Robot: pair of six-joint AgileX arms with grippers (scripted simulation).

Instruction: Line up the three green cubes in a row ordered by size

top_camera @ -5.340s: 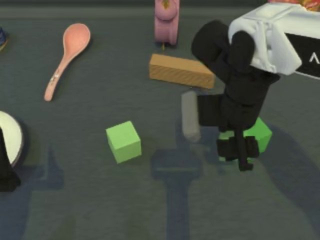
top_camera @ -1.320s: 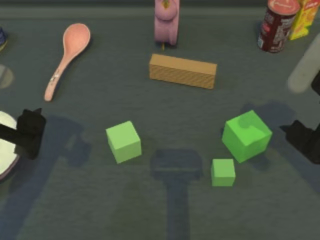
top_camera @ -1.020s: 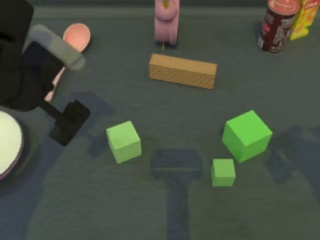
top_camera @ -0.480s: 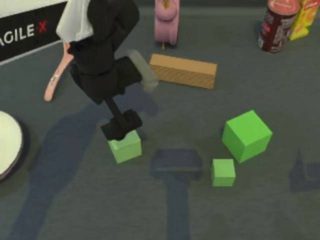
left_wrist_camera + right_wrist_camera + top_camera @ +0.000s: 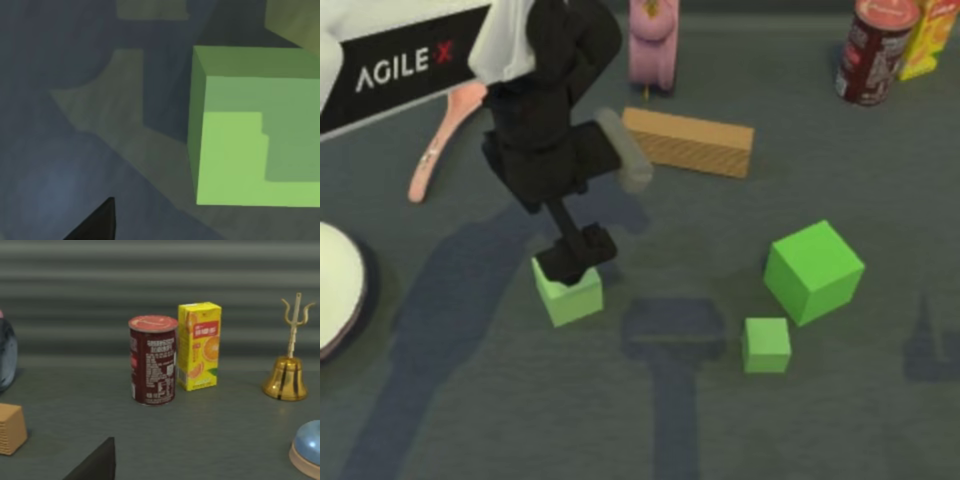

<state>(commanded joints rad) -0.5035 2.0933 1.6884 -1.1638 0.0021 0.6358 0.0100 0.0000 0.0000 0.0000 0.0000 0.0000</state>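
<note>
The large green cube point(image 5: 814, 270) sits at the right of the table, and the small green cube point(image 5: 766, 344) lies just in front of it. The medium green cube point(image 5: 570, 297) point(image 5: 255, 145) stands apart at centre-left. My left gripper point(image 5: 578, 252) hangs open right over that cube's far edge, holding nothing. One dark finger point(image 5: 95, 225) shows in the left wrist view, beside the cube. My right arm is out of the top view. In the right wrist view one finger point(image 5: 97, 465) shows far to the side, open and empty.
A tan wooden block point(image 5: 688, 142) lies behind the cubes. A pink spoon point(image 5: 428, 165) and a white plate point(image 5: 335, 285) are at the left, a pink figure point(image 5: 653, 45) at the back, a red can point(image 5: 870, 50) point(image 5: 152, 360) and juice box point(image 5: 199, 346) back right, with a brass bell point(image 5: 287, 375).
My right arm left the small cube beside the large one and withdrew out of the top view. My left arm swung in from the left and came down over the medium cube.
</note>
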